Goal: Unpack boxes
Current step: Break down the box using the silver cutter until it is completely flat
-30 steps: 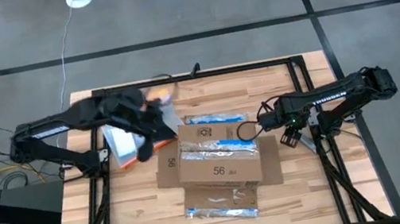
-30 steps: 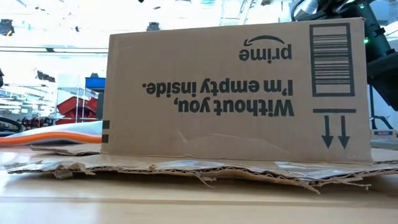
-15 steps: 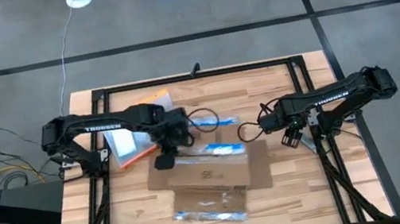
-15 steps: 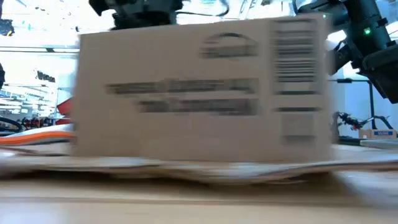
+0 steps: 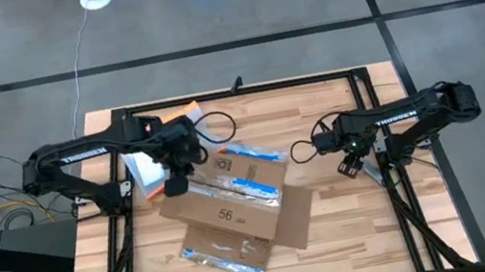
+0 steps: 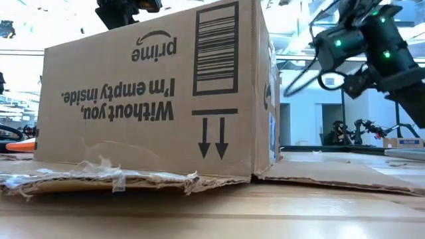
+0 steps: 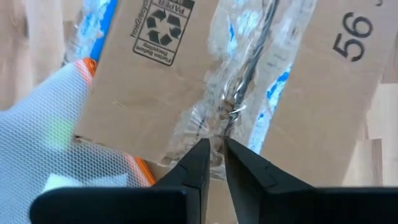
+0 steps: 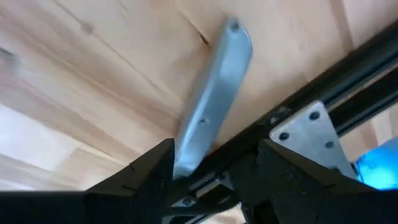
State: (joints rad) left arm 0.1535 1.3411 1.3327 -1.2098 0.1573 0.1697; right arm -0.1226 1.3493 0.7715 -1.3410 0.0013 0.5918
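Left hand [image 7: 213, 163] fingers nearly together, a narrow slit between the tips, nothing visibly held; it hovers right over the box [image 5: 228, 197], at the end of the box's taped top seam nearest the orange-edged pouch [image 5: 149, 175]. The seam runs straight away from the fingertips, so the box's long axis points away from the hand, toward the far short end, past where "56" is printed. Judgement: next move likely a poke or drag along that seam, so the hand is already lined up; the left arm is clearly the nearer one.

Right hand [image 5: 349, 166] sits well apart from the box, out past its opened side flap near the black frame rail [image 8: 348, 93]; fingers spread wide, nothing between them, only a grey metal strip [image 8: 211, 99] lying on the surface [image 5: 346, 237] ahead of it. Looks like it is waiting.

Box: brown corrugated, skewed diagonally on the wooden surface, roughly mid-surface, nearer the left arm. Blue-and-white tape along the top, crinkled and partly torn at the seam; recycle mark near the hand. Flaps splayed flat around its base, edges ragged. Low view shows the side print upside down, with barcode and two down-arrows, so the box seems to stand inverted
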